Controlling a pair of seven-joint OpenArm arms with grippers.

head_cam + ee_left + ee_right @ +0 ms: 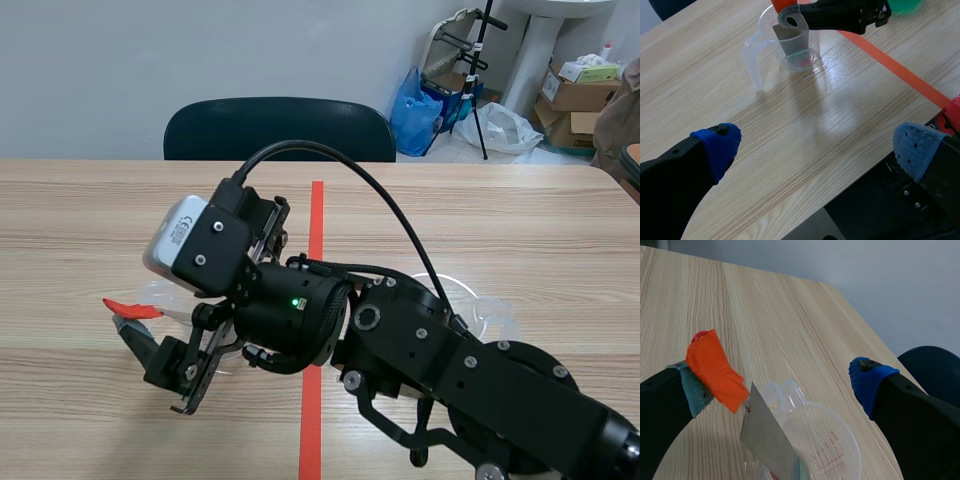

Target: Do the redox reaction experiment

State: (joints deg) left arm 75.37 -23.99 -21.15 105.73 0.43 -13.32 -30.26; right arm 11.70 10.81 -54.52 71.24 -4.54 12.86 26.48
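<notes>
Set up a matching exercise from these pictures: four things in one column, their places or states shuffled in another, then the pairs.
1 metal strip
2 orange tape
3 left gripper
4 dark chair

a beyond the far edge of the table
b lower end in the clear measuring cup
c open, over bare table
d wrapped around the upper end of the metal strip

Pairs: 1-b; 2-d; 3-c; 4-a

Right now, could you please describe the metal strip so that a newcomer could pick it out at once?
On the wooden table, just left of the orange-red tape line in the scene view, a clear measuring cup stands under the right arm's open jaws. The metal strip stands tilted inside it: the only flat grey piece there, its upper end wrapped in orange tape.
</notes>
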